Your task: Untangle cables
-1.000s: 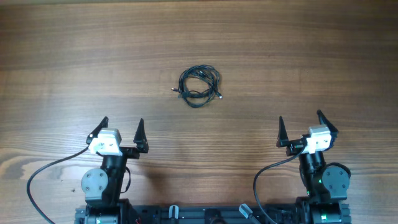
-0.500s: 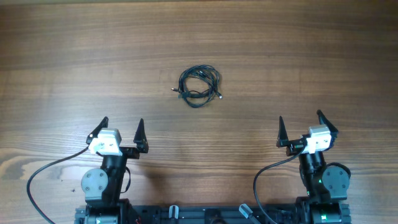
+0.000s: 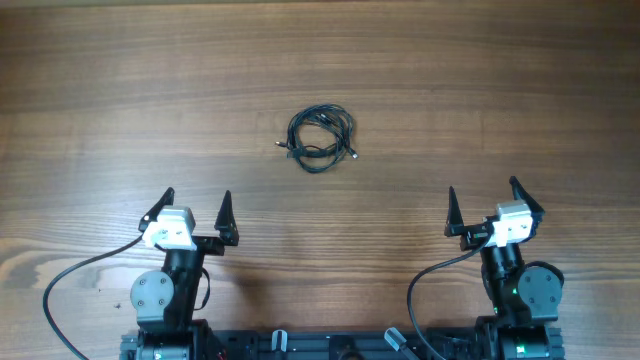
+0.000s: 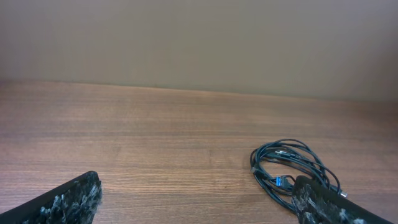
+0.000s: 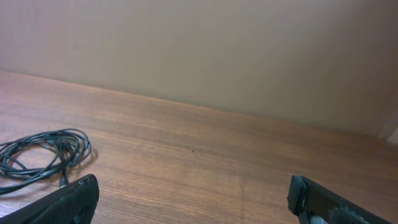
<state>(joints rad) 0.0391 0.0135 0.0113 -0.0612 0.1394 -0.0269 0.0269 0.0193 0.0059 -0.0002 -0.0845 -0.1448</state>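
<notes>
The cables (image 3: 320,139) lie as one small coiled bundle of thin black wire on the wooden table, near its middle. The bundle also shows in the left wrist view (image 4: 287,166), ahead and to the right, with a small blue plug end in it, and in the right wrist view (image 5: 42,155), at the far left. My left gripper (image 3: 196,207) is open and empty at the near left, well short of the bundle. My right gripper (image 3: 484,204) is open and empty at the near right, farther from it.
The wooden table (image 3: 480,90) spreads around the bundle. A plain beige wall (image 4: 199,43) rises behind the table's far edge. Thick black arm cables (image 3: 75,275) trail by the arm bases at the near edge.
</notes>
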